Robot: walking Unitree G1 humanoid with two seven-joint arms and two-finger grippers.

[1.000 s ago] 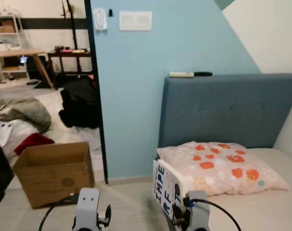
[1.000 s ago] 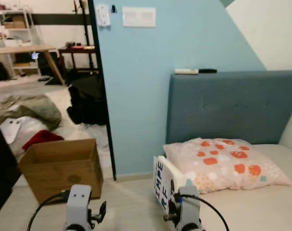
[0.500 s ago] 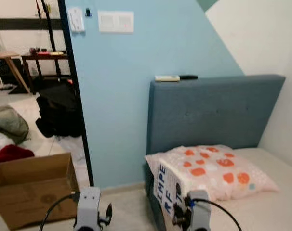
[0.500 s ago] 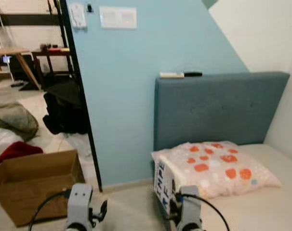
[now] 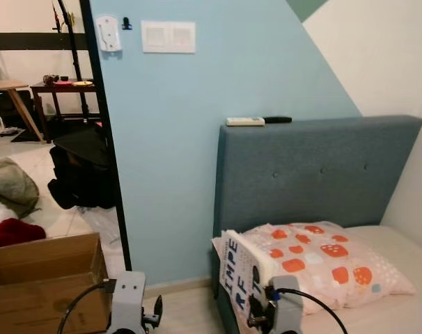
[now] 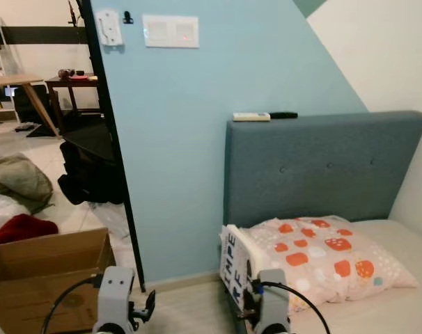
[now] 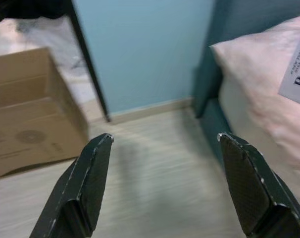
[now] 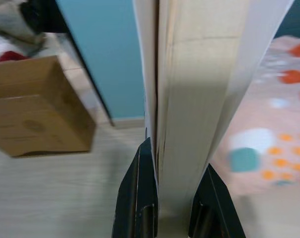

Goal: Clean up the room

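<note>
My right gripper (image 8: 174,163) is shut on a white book (image 5: 240,278) with dark blue letters on its cover, held upright low in front of me; its page edges (image 8: 199,74) stand between the two fingers in the right wrist view. Just behind the book a pink pillow (image 5: 322,261) with orange spots lies on the bed. My left gripper (image 7: 165,144) hangs open over the pale wood floor with nothing between its fingers. An open cardboard box (image 5: 40,282) stands on the floor at the lower left.
A blue-grey headboard (image 5: 315,170) carries a white remote (image 5: 244,122) and a black one (image 5: 278,119). A light blue wall (image 5: 197,139) ends at a black door frame (image 5: 106,139). Beyond it are a black bag (image 5: 82,170), clothes (image 5: 9,184) and a red cloth (image 5: 12,233).
The whole picture has shifted: the camera has turned right, so the bed and headboard sit more central and the box has slid to the left edge. Both grippers hold as before.
</note>
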